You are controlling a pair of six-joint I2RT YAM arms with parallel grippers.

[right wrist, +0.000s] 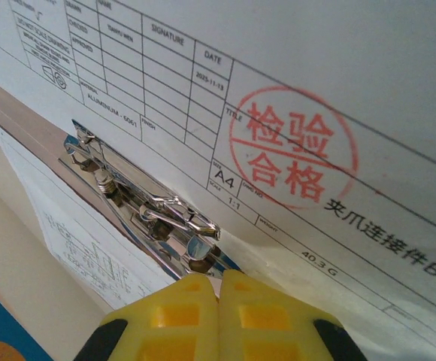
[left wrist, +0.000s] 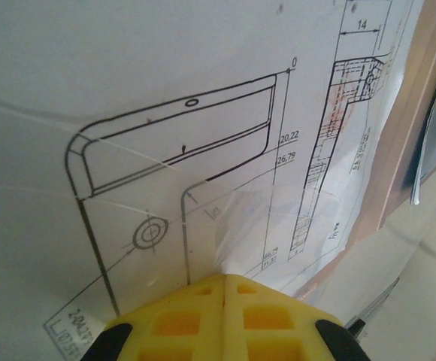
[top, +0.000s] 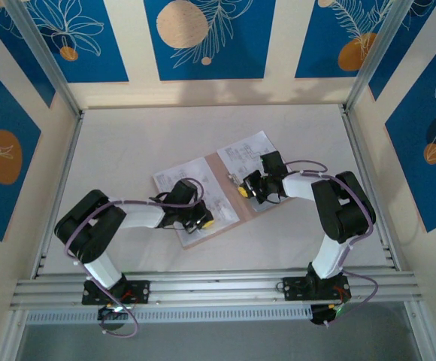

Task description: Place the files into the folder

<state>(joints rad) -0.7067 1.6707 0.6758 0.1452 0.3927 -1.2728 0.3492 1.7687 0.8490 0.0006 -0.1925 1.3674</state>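
Note:
The pinkish-tan folder (top: 203, 239) lies open mid-table with printed white sheets (top: 174, 180) on both halves. My left gripper (top: 201, 220) is shut, its yellow tips (left wrist: 224, 277) resting on a sheet with a part drawing (left wrist: 165, 113). The paper puckers slightly at the tips, and the folder's edge (left wrist: 402, 150) runs along the right. My right gripper (top: 246, 189) is shut too, its tips (right wrist: 219, 277) against the folder's metal clip (right wrist: 143, 203). That clip sits beside a sheet with a red stamp (right wrist: 301, 150). The teal-blue sheet is hidden.
Aluminium rails (top: 60, 188) frame the white table (top: 128, 135) on both sides and along the front. Blue patterned wall panels stand behind. Bare table surface lies behind and to the left of the folder.

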